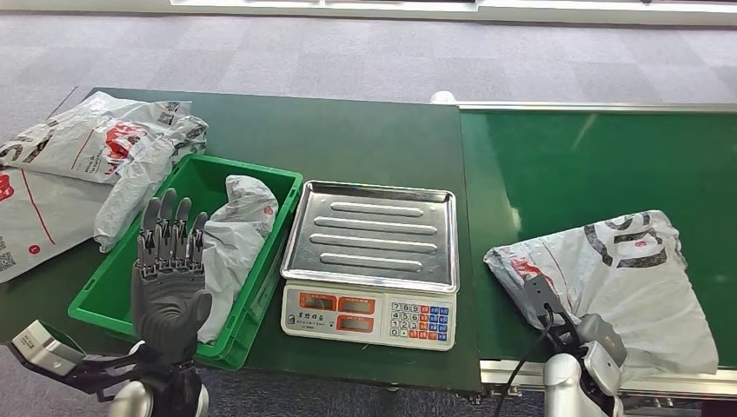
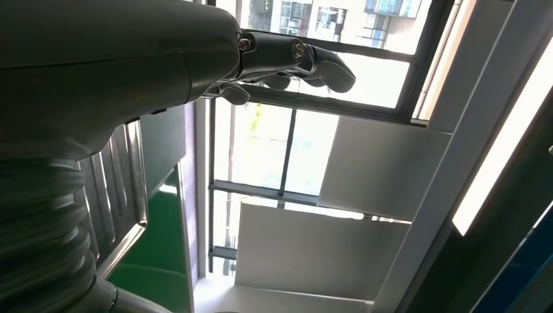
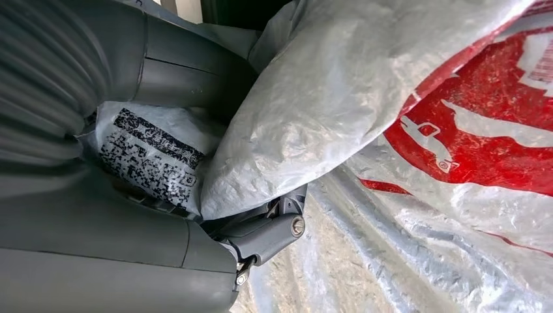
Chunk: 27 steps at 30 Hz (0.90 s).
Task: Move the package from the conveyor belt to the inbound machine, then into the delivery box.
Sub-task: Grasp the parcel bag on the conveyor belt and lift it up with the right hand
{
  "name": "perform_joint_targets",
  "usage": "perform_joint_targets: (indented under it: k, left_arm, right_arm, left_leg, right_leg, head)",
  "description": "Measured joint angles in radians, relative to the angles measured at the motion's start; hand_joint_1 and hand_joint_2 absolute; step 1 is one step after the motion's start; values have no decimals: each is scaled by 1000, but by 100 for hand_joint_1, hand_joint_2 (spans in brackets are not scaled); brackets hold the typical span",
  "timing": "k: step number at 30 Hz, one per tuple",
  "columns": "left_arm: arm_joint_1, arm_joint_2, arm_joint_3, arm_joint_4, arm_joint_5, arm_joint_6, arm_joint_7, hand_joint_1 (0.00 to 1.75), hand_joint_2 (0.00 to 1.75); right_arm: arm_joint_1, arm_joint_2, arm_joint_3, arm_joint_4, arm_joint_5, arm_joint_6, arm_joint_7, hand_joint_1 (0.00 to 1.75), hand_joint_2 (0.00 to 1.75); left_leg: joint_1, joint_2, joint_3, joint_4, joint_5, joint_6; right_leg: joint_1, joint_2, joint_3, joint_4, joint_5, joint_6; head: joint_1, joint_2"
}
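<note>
The package (image 1: 621, 278), a grey plastic mailer with red and black print, lies on the green conveyor belt (image 1: 600, 165) at the robot's right, close to the belt's near edge. The right hand (image 1: 556, 317) grasps the package's near left corner; in the right wrist view the bag's crinkled plastic (image 3: 365, 98) bulges between the thumb and the fingers (image 3: 270, 235), with a printed code label pressed against the palm. The left hand (image 1: 169, 261) is raised above the near end of the green delivery box (image 1: 113, 278), fingers straight, slightly apart and pointing up, holding nothing. One grey bag (image 1: 239, 230) lies inside the box. The inbound machine (image 1: 374, 256), a scale with a bare steel tray, sits between the box and the belt. More grey bags (image 1: 82, 165) are piled on the dark green table (image 1: 348, 135) left of the box.
</note>
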Motion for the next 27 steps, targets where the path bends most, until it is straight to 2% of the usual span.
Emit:
perform_joint_targets:
  k: [5,7,9,11,13,15,19,27]
  left_arm:
    - [17,-3,10,-34,1,-1,13,0,175]
    - [24,-4,15,-45,1,-1,16,0,175]
    - [31,-6,20,-57,5,-1,17,0,175]
    - [37,-7,26,-68,17,-2,20,0,175]
    - [38,-7,32,-74,31,-8,27,0,175]
    - [37,-7,35,-71,39,-15,29,0,175]
    - [32,-7,36,-47,41,-19,17,0,175]
    - [9,-4,33,12,41,-23,-18,0,175]
  right_arm:
    - [21,14,2,-53,1,8,6,175,175]
    - [26,18,6,-74,13,-23,17,175,175]
    - [28,23,12,-113,37,-136,31,175,175]
    - [24,25,22,-179,57,-315,18,175,175]
    - [14,24,37,-259,64,-474,-31,175,175]
    - [3,19,61,-353,66,-560,-86,175,175]
    - [-31,-3,132,-502,66,-627,-173,175,175]
    - [-111,2,173,-536,65,-773,-456,175,175]
  left_leg:
    - [0,0,0,0,0,0]
    - [0,0,0,0,0,0]
    - [0,0,-1,0,0,0]
    - [-1,0,0,0,0,0]
    - [-1,0,0,0,0,0]
    - [-1,0,1,0,0,0]
    - [-1,1,1,0,0,0]
    - [-1,2,2,0,0,0]
  right_leg:
    - [0,0,0,0,0,0]
    - [0,0,0,0,0,0]
    - [-1,0,0,0,0,0]
    - [-1,-1,0,0,0,1]
    - [-1,0,0,0,0,1]
    - [-2,1,0,0,0,1]
    - [-1,1,0,0,0,1]
    - [-1,1,1,0,0,0]
  head:
    - [0,0]
    - [0,0]
    - [0,0]
    - [0,0]
    - [0,0]
    - [0,0]
    - [0,0]
    - [0,0]
